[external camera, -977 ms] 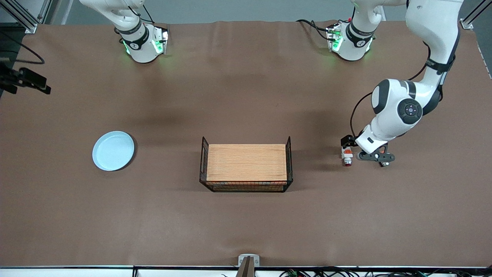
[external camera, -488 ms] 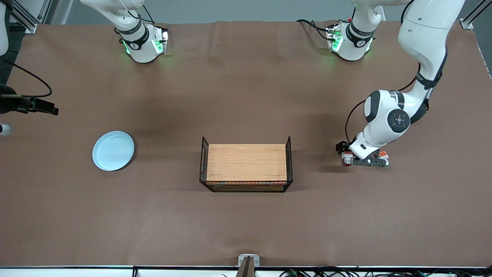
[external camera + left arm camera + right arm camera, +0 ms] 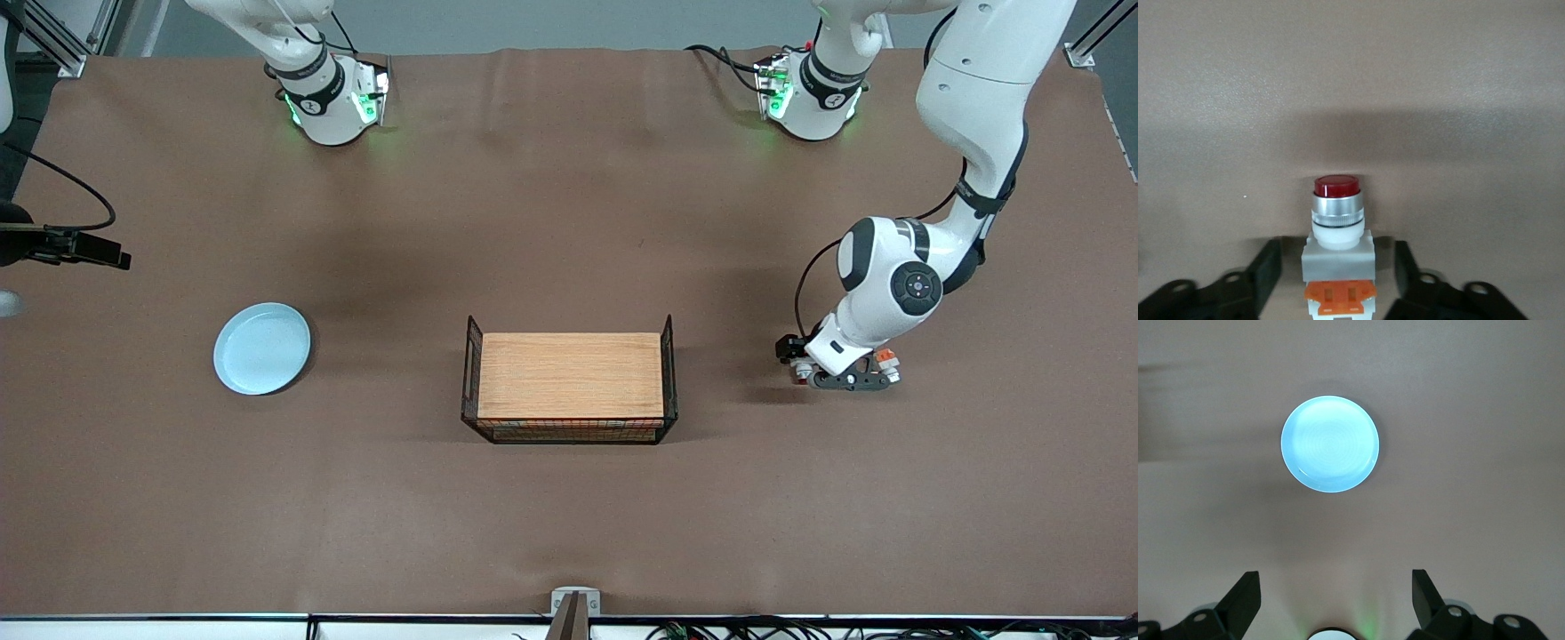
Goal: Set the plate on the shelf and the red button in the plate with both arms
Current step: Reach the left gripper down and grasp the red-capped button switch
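Brown tabletop: red button (image 3: 1336, 250) lies between left gripper's (image 3: 1338, 280) parted, non-touching fingers (image 3: 1265, 267).

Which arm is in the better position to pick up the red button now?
The left: its claw is down around the red button, one finger on each side. The right claw hangs open above the plate.

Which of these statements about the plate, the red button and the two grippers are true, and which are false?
1. The round pale blue plate lies inside the black wire basket. False: it lies on the brown table, toward the right arm's end.
2. The left gripper has its jaws on either side of the small red-capped push button. True.
3. The right gripper holds the plate. False: its jaws are open and empty, and the plate lies apart from them.
4. The basket stands between the plate and the button. True.
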`<move>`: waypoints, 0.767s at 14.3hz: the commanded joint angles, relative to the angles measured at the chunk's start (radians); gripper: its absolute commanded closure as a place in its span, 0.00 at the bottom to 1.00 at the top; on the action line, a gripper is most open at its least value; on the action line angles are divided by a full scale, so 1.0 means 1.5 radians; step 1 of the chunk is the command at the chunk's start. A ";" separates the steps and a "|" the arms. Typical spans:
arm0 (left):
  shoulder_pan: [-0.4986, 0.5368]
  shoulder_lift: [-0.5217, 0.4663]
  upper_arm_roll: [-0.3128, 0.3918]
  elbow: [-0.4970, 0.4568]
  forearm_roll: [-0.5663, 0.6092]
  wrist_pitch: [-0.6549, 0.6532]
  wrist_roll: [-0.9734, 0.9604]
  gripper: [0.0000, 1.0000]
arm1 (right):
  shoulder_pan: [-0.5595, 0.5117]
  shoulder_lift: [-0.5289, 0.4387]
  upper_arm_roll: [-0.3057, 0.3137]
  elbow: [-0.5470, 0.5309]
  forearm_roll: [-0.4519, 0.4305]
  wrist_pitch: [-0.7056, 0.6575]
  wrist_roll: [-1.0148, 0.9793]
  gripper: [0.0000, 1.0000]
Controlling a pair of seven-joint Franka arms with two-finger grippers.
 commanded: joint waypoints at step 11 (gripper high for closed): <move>0.007 -0.010 -0.001 0.010 -0.002 0.004 -0.005 0.67 | -0.060 -0.005 0.004 -0.313 0.000 0.417 -0.067 0.00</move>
